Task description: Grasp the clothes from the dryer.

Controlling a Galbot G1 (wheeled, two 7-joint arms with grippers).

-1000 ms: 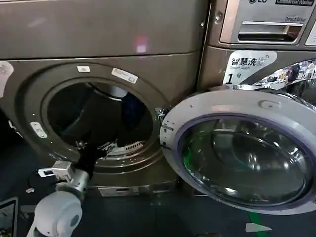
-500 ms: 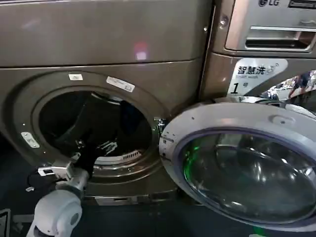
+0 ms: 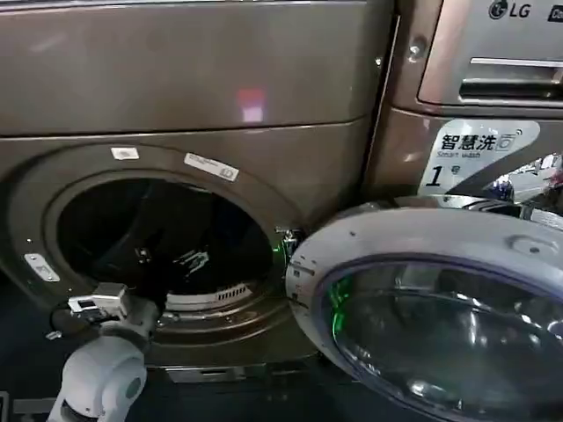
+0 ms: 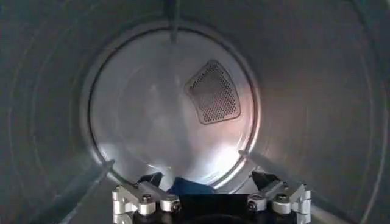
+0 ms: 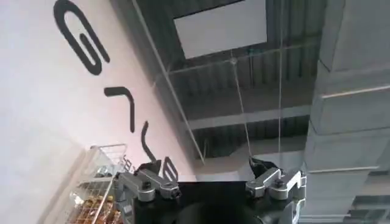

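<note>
The dryer [image 3: 176,114] stood with its glass door [image 3: 440,308] swung wide to the right. The left gripper [image 4: 210,198] was inside the drum, fingers spread, with the clothes [image 4: 189,185] bunched between them, their long axis unclear. The neighbouring machine [image 3: 475,88] read "LG" and "1". The view had drifted left since before.

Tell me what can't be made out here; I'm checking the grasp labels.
- The clothes: left wrist view, mostly hidden behind the left gripper's mount; a blue scrap shows.
- The dryer drum: head view, too dark to see cloth or fingertips.
- The door: head view, cut off by the right and bottom edges.
</note>
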